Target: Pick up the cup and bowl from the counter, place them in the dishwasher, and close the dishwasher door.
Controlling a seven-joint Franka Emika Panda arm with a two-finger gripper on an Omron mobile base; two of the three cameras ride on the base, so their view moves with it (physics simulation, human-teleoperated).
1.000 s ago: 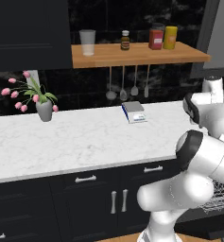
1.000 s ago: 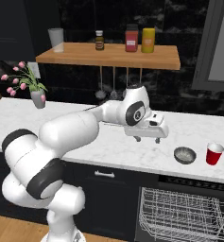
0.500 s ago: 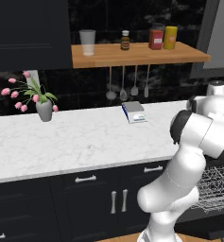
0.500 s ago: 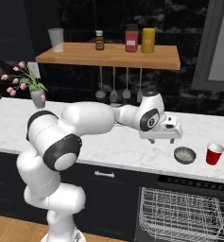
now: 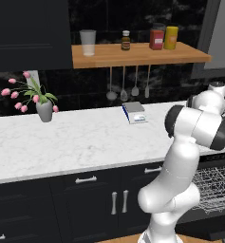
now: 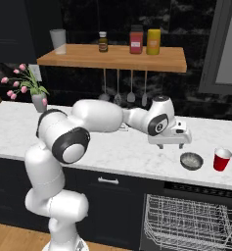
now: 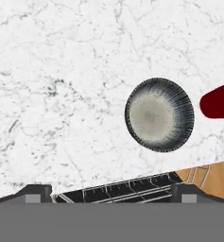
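at the bottom of the right base view the dishwasher (image 6: 191,223) stands open, its grey wire rack (image 6: 186,220) showing at lower right under the counter (image 6: 112,152) edge. the white arm rises from lower left and reaches across to centre right, where the gripper (image 6: 172,145) hangs above the marble, its two fingertips set apart with nothing between them. just right of it and lower in the frame sits the bowl (image 6: 191,160), grey and ribbed, and beside that at the right edge the red cup (image 6: 221,159), upright. in the hand view the bowl (image 7: 159,114) lies right of centre on the marble, the cup (image 7: 218,100) cut off at the right edge, the two close but apart. farther back, at upper centre, a wooden shelf (image 6: 117,58) carries bottles and jars, and a vase of pink flowers (image 6: 32,90) stands at the left.
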